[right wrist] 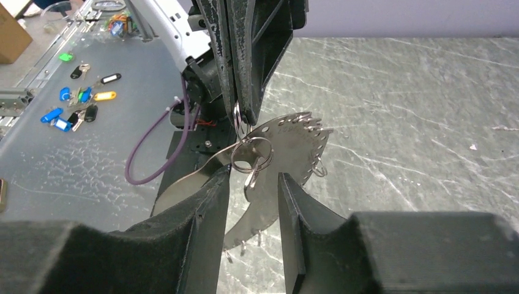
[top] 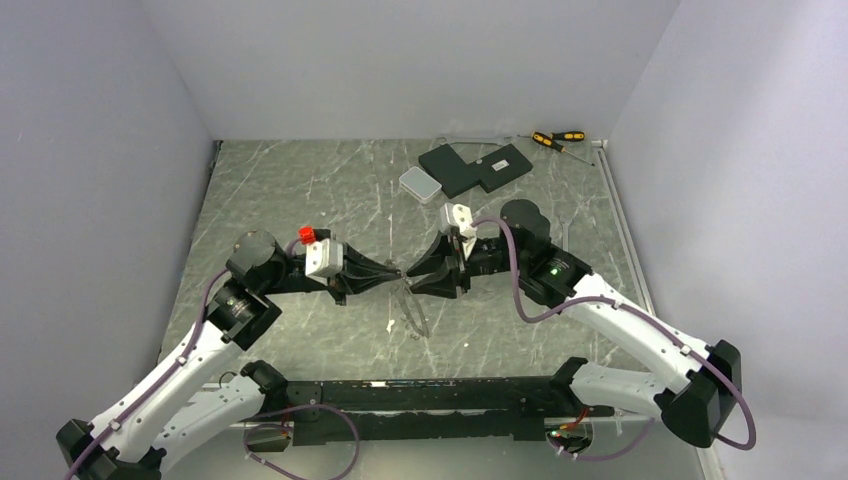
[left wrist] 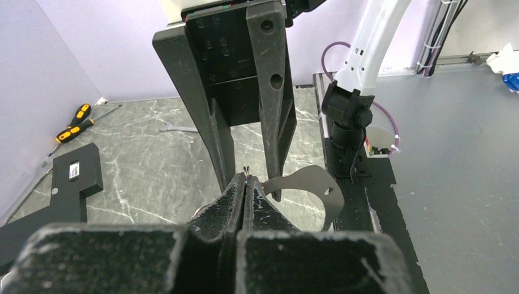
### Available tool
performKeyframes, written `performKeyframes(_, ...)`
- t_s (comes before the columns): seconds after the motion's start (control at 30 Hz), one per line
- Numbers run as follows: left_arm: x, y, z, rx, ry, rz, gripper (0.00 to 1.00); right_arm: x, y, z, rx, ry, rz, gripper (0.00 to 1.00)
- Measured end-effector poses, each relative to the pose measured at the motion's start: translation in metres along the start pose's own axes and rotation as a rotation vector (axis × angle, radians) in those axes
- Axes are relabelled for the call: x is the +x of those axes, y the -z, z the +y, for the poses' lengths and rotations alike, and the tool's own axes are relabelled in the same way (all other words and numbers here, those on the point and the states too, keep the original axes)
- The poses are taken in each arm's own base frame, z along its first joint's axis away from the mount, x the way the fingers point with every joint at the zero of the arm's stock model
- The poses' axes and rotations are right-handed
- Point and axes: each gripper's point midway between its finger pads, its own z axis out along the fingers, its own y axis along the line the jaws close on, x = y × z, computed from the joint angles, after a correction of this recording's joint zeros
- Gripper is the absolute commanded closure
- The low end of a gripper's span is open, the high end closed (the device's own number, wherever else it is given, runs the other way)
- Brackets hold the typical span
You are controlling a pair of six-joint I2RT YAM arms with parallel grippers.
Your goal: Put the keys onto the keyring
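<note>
Keyring (right wrist: 250, 154) pinched in left end effector (left wrist: 245, 182), right end effector (right wrist: 253, 177) parted around key (right wrist: 250, 180), metal plate (right wrist: 295, 147) behind

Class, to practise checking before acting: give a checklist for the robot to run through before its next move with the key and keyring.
1. Left gripper shut on the small ring above the keyring: ok.
2. Right gripper open, straddling the hanging key: ok.
3. Key fully threaded onto the keyring: cannot tell.
4. Flat silvery plate behind the key clear of the right gripper: cannot tell.
</note>
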Motion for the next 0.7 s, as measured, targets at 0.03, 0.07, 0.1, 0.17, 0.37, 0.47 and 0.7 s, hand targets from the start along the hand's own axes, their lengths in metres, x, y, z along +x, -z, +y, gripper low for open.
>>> performKeyframes(0.03, -0.001, 0.0, 0.001, -0.003, 0.0, -0.002, 1.0, 0.001, 0.0, 0.0, -0.003, -0.003, 0.002, 0.65)
performKeyframes(0.07, -0.001, 0.0, 0.001, -0.005, -0.002, -0.003, 1.0, 0.002, -0.001, 0.0, -0.006, -0.006, 0.004, 0.66)
performKeyframes(0.1, -0.001, 0.0, 0.001, -0.006, -0.001, -0.004, 1.0, 0.002, -0.001, 0.0, -0.008, -0.006, 0.004, 0.67)
performKeyframes(0.17, -0.001, 0.0, 0.001, -0.007, 0.004, -0.004, 1.0, 0.003, -0.002, 0.0, -0.01, -0.011, 0.007, 0.67)
performKeyframes(0.37, -0.001, 0.0, 0.003, -0.017, 0.002, -0.011, 1.0, 0.009, -0.006, -0.004, -0.017, -0.031, 0.017, 0.68)
performKeyframes(0.47, -0.002, 0.0, 0.004, -0.023, 0.006, -0.016, 1.0, 0.012, -0.007, -0.004, -0.027, -0.036, 0.016, 0.79)
performKeyframes(0.7, -0.008, 0.002, 0.004, -0.036, 0.006, -0.03, 1.0, 0.011, -0.008, -0.004, -0.032, -0.039, 0.012, 0.92)
